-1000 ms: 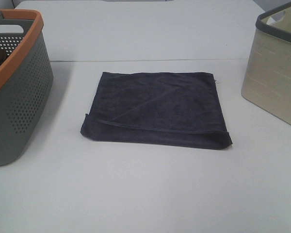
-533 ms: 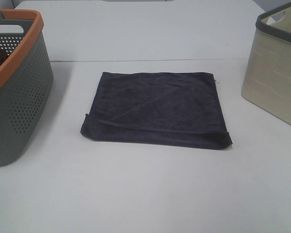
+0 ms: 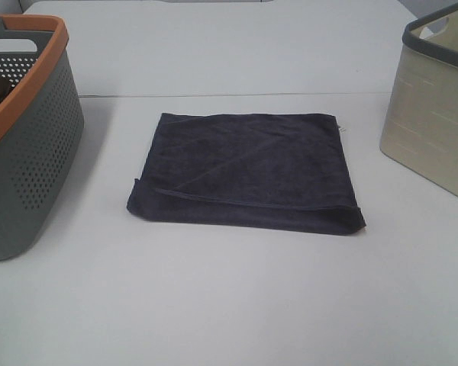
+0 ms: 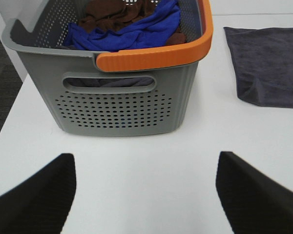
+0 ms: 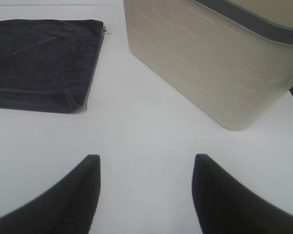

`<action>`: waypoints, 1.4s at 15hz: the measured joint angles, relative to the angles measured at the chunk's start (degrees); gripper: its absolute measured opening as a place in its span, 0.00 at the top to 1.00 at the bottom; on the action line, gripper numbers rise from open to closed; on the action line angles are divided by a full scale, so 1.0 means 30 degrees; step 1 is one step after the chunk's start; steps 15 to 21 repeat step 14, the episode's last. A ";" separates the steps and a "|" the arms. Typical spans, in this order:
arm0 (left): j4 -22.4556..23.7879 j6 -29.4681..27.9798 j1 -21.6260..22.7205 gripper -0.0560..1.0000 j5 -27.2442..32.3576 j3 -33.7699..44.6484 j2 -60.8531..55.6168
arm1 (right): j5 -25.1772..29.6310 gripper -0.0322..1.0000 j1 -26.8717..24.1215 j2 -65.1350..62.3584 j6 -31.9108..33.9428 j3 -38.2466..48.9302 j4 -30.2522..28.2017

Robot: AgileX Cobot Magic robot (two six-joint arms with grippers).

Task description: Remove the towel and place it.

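Observation:
The towel (image 3: pixel 248 169) is a dark charcoal-navy cloth, folded flat on the white table (image 3: pixel 229 305) at its middle. It also shows in the left wrist view (image 4: pixel 268 63) and in the right wrist view (image 5: pixel 41 61), where a small pale tag (image 5: pixel 106 31) sits at its far corner. My left gripper (image 4: pixel 145 195) is open and empty, over the table in front of the grey basket. My right gripper (image 5: pixel 146 195) is open and empty, over the table beside the beige basket. Neither gripper shows in the high view.
A grey perforated basket with an orange rim (image 3: pixel 27 130) stands at the left; it holds blue and brown cloths (image 4: pixel 132 22). A beige basket with a dark grey rim (image 3: pixel 435 107) stands at the right (image 5: pixel 210 63).

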 joint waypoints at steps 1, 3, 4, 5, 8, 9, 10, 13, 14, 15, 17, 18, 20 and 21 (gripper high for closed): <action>-0.0229 0.0000 -0.0344 0.24 0.0000 0.0000 0.0000 | 0.0000 0.49 0.0000 0.0000 0.0019 0.0000 0.0019; -0.0401 0.0000 -0.0439 0.24 -0.0019 0.0000 0.0000 | 0.0000 0.49 0.0000 0.0000 0.0019 0.0000 0.0057; -0.0401 0.0000 -0.0439 0.24 -0.0019 0.0000 0.0000 | 0.0000 0.49 0.0000 0.0000 0.0019 0.0000 0.0057; -0.0401 0.0000 -0.0439 0.24 -0.0019 0.0000 0.0000 | 0.0000 0.49 0.0000 0.0000 0.0019 0.0000 0.0057; -0.0401 0.0000 -0.0439 0.24 -0.0019 0.0000 0.0000 | 0.0000 0.49 0.0000 0.0000 0.0019 0.0000 0.0057; -0.0401 0.0000 -0.0439 0.24 -0.0019 0.0000 0.0000 | 0.0000 0.49 0.0000 0.0000 0.0019 0.0000 0.0057; -0.0401 0.0000 -0.0439 0.24 -0.0019 0.0000 0.0000 | 0.0000 0.49 0.0000 0.0000 0.0019 0.0000 0.0057; -0.0401 0.0000 -0.0439 0.24 -0.0019 0.0000 0.0000 | 0.0000 0.49 0.0000 0.0000 0.0019 0.0000 0.0057; -0.0401 0.0000 -0.0439 0.24 -0.0019 0.0000 0.0000 | 0.0000 0.49 0.0000 0.0000 0.0019 0.0000 0.0057; -0.0401 0.0000 -0.0439 0.24 -0.0019 0.0000 0.0000 | 0.0000 0.49 0.0000 0.0000 0.0019 0.0000 0.0057; -0.0401 0.0000 -0.0439 0.24 -0.0019 0.0000 0.0000 | 0.0000 0.49 0.0000 0.0000 0.0019 0.0000 0.0057; -0.0401 0.0000 -0.0439 0.24 -0.0019 0.0000 0.0000 | 0.0000 0.49 0.0000 0.0000 0.0019 0.0000 0.0057; -0.0401 0.0000 -0.0439 0.24 -0.0019 0.0000 0.0000 | 0.0000 0.49 0.0000 0.0000 0.0019 0.0000 0.0057; -0.0401 0.0000 -0.0439 0.24 -0.0019 0.0000 0.0000 | 0.0000 0.49 0.0000 0.0000 0.0019 0.0000 0.0057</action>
